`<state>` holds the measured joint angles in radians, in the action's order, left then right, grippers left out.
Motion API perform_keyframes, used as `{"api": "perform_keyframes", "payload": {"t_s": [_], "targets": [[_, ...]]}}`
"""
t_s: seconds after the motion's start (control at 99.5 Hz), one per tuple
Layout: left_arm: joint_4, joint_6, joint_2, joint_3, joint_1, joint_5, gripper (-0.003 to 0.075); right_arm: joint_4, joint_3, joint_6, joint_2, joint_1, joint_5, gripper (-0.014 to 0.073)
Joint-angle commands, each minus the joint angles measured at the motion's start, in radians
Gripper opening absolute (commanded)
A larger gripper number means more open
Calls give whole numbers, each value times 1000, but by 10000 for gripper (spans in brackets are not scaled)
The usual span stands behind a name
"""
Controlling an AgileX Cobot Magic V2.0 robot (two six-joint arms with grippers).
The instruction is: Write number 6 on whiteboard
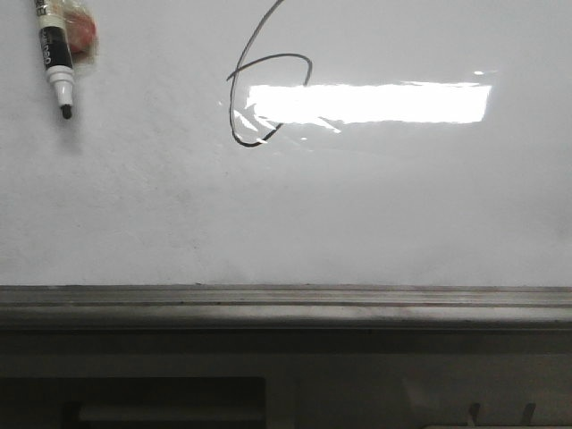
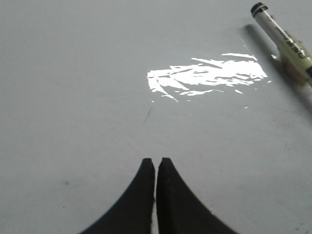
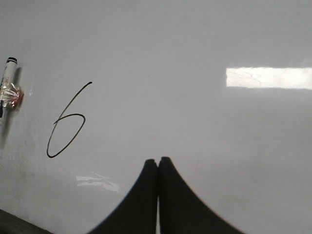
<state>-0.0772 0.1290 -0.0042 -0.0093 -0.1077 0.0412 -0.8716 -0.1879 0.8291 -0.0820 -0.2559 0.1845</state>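
The whiteboard [image 1: 357, 214] fills the front view, with a grey metal rail along its near edge. The number 6 [image 1: 259, 98] is drawn in thin black line left of the middle; its tail runs off the top of the front view. It shows whole in the right wrist view [image 3: 66, 129]. A black-and-white marker pen [image 1: 55, 58] lies uncapped on the board at the far left, with a red-and-clear wrap round it. My left gripper [image 2: 156, 161] is shut and empty over bare board. My right gripper [image 3: 157, 160] is shut and empty to the right of the 6.
A bright rectangular light reflection [image 1: 371, 103] lies on the board just right of the 6. The grey rail [image 1: 286, 304] runs along the front. The pen also shows in the left wrist view [image 2: 287, 46] and the right wrist view [image 3: 7, 90].
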Motion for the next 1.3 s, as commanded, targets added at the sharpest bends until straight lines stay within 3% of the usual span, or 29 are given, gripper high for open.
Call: {"api": "perform_keyframes", "payload": {"t_s": [0.0, 1.036, 1.146, 1.287], "targets": [[21, -29, -32, 50, 19, -70, -20, -13, -26, 13, -8, 5, -59, -66], [-2, -42, -32, 50, 32, -74, -20, -3, -26, 13, -8, 5, -63, -66], [-2, -42, -32, 50, 32, -74, -20, 258, -22, -43, -8, 5, -52, -66], [-2, -42, -32, 50, 32, -74, -20, 709, 54, -472, -8, 72, -185, -66]]}}
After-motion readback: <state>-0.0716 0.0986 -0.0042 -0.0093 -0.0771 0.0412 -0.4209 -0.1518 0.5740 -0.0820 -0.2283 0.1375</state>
